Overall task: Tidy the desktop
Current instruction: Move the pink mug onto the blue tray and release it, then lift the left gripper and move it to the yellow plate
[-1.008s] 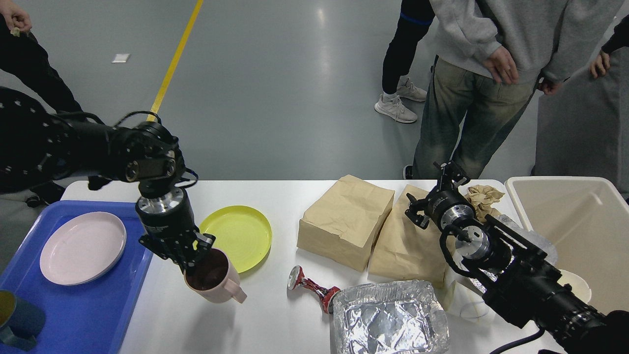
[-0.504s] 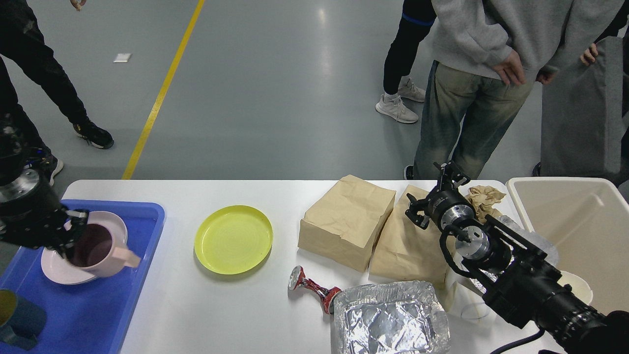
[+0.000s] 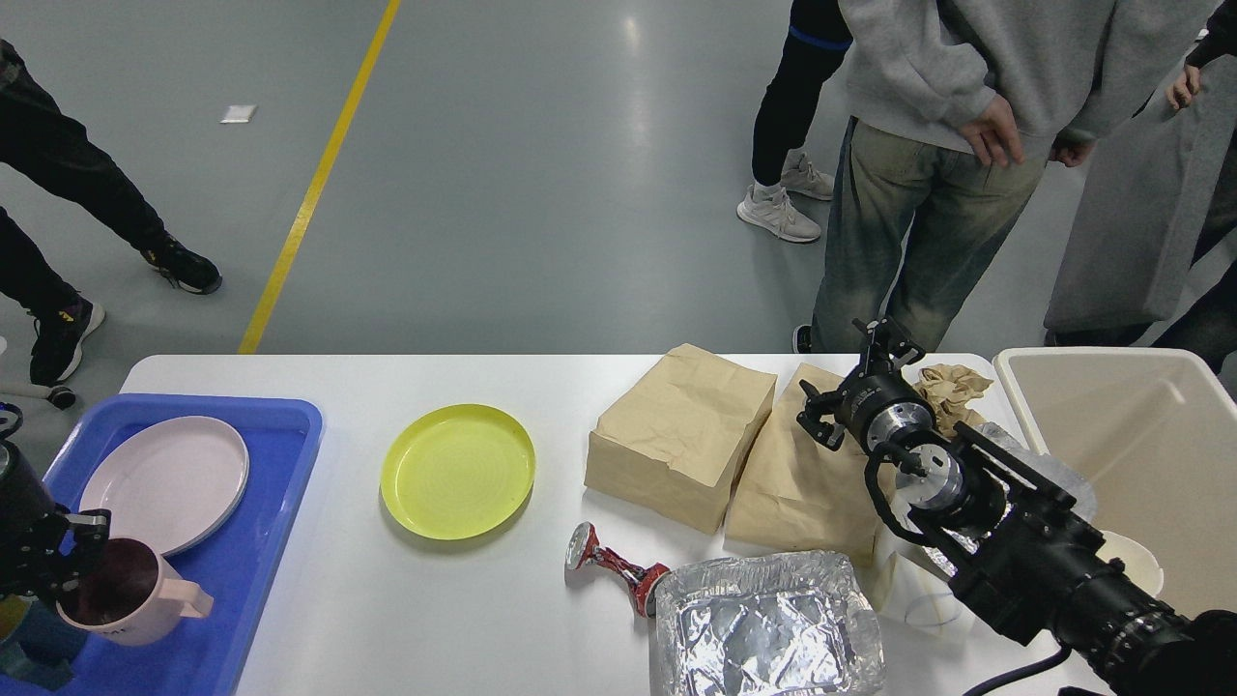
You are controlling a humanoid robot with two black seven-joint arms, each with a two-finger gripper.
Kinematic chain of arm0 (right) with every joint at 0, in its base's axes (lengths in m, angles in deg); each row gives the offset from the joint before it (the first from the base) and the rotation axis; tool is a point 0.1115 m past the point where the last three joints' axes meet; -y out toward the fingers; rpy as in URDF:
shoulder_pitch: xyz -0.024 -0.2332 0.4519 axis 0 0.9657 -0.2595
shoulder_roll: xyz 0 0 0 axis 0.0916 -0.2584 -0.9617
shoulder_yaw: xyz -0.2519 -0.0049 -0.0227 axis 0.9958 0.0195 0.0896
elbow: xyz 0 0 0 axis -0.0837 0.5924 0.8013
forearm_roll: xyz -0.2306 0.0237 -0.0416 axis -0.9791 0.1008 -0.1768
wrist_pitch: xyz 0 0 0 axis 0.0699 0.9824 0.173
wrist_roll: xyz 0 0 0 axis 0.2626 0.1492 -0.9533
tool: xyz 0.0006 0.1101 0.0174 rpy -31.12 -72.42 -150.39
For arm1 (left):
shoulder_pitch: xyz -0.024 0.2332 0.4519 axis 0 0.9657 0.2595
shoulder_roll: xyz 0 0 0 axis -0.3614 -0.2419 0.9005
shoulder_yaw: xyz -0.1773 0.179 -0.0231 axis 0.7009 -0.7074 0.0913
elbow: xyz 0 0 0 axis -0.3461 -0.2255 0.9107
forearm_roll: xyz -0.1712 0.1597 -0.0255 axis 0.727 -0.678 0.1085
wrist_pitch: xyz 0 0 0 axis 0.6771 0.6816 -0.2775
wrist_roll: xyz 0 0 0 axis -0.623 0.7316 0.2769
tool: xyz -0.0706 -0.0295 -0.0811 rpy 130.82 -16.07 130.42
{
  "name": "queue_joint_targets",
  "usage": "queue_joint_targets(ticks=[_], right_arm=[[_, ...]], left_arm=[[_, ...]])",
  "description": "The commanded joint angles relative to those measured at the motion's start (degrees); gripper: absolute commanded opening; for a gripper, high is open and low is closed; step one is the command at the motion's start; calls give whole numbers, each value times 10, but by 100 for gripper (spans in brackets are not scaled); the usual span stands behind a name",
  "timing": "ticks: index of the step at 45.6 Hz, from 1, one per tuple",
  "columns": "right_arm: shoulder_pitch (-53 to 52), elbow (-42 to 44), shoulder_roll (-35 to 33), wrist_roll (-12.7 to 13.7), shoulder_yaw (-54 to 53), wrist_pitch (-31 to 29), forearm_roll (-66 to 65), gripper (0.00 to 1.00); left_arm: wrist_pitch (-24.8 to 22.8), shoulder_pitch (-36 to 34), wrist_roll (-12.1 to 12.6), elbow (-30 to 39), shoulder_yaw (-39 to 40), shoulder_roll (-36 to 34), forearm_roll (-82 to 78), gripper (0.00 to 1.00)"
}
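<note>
Left jaws [image 3: 72, 565] clamped on pink mug [image 3: 130, 592] rim, now low over blue tray [image 3: 261, 541] near corner, beside pink plate [image 3: 164, 483] — was over desk [image 3: 435, 619] moments ago. Drop-off imminent, I'd judge. Right jaws [image 3: 850, 372] parted, empty, over paper bags [image 3: 681, 435]. Yellow plate [image 3: 456, 471] waits right of tray, room around it.

White desktop [image 3: 387, 619]; blue tray [image 3: 261, 541]; yellow plate [image 3: 457, 471]; pink mug [image 3: 135, 604], perhaps dark inside; brown bags [image 3: 676, 435].
</note>
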Motion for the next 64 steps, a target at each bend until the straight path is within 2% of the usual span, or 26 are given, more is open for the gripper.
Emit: queue_joint_targets(ticks=[1,8,15,17,23,30,36,52,56,64], right_arm=[[0,0,0,0,1,0,0,100],[0,0,0,0,0,0,0,100],[0,0,0,0,0,0,0,100],[0,0,0,0,1,0,0,100],[0,0,0,0,0,0,0,100],[0,0,0,0,0,0,0,100],[0,0,0,0,1,0,0,100],[0,0,0,0,1,0,0,100],[0,0,0,0,1,0,0,100],[0,0,0,0,0,0,0,100]], left_arm=[[0,16,1,-2,11,4,0,0],[0,27,1,-2,16,10,1,4],[0,27,1,-2,16,16,1,17],[0,26,1,-2,16,16,1,25],[0,23,1,-2,15,17,1,61],[0,5,1,-3,11,17,1,80],[0,-28,1,-3,6,23,1,83],[0,-123,2,2,-2,94,-1,87],[0,-176,-1,23,-32,110,-1,88],[0,-277,-2,113,-74,140,-1,88]])
